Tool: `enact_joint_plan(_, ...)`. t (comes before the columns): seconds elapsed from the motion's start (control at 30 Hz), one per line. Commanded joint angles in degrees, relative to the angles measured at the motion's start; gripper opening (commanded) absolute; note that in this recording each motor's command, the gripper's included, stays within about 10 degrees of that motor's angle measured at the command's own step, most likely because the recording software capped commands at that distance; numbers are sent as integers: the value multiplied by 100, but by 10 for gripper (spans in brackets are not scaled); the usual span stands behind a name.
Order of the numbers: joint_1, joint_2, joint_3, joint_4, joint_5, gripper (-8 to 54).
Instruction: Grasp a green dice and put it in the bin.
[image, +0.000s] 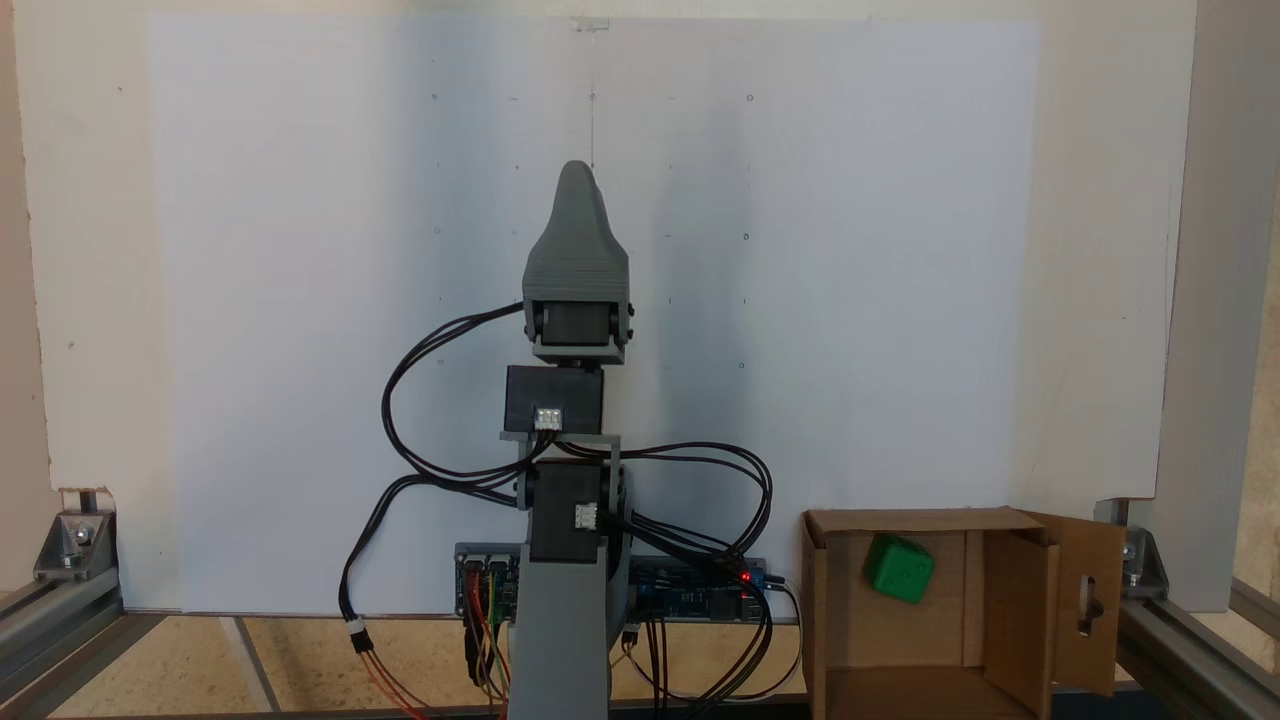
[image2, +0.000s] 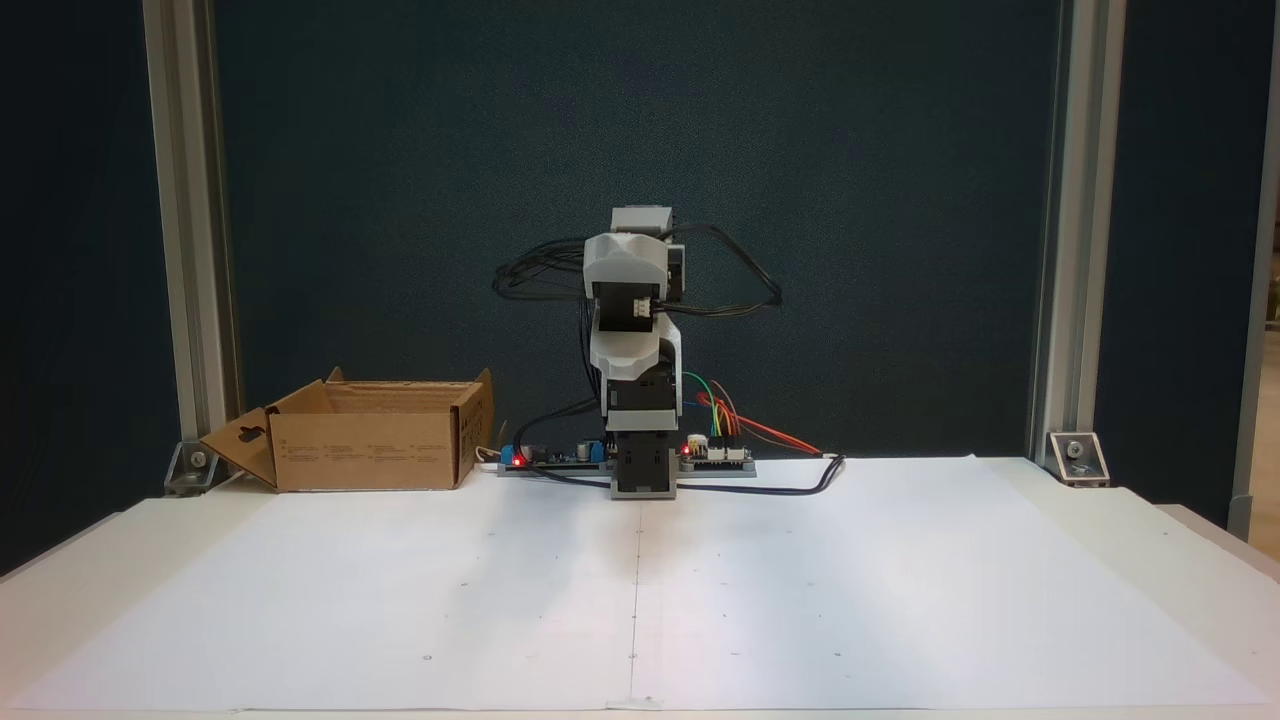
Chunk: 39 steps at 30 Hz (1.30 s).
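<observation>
Above bare paper, pincer (image: 577, 175) opening hidden.

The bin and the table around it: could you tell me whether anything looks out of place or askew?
Nothing stands out. The green dice lies tilted inside the bin, whose flaps hang open, and the arm is folded at its base.

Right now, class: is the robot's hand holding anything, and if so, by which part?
Nothing is held. The small bright green plastic dice lies inside the brown cardboard box, apart from the folded grey hand.
</observation>
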Motion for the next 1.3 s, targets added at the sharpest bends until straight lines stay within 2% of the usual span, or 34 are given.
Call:
enact_joint_plan(0.0, 18, 686, 18, -947, 149, 448)
enact_joint_plan(0.57, 18, 677, 2399, -4254, 105, 439)
enact_joint_plan(0.9, 18, 668, 3428, -4447, 114, 439)
enact_joint_plan(1.27, 35, 659, 3762, -4438, 114, 439)
